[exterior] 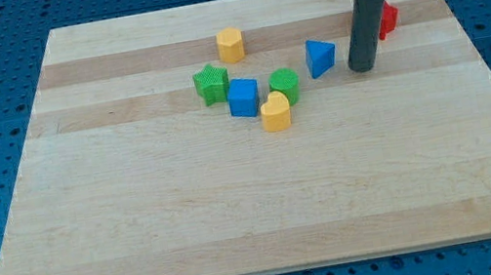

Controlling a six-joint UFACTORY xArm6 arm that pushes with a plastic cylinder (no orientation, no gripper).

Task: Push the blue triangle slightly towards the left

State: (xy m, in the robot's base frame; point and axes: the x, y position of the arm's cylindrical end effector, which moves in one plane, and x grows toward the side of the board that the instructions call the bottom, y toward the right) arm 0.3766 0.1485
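Observation:
The blue triangle [319,57] lies on the wooden board [237,208], right of centre near the view's top. My tip [363,68] rests on the board just to the triangle's right, a small gap apart. A red block [388,19] sits behind the rod, partly hidden by it.
A cluster lies left of the triangle: a green cylinder [284,84], a yellow heart-like block [275,112], a blue cube [243,97] and a green star [210,84]. A yellow hexagonal block [230,44] stands further toward the top. Blue pegboard surrounds the board.

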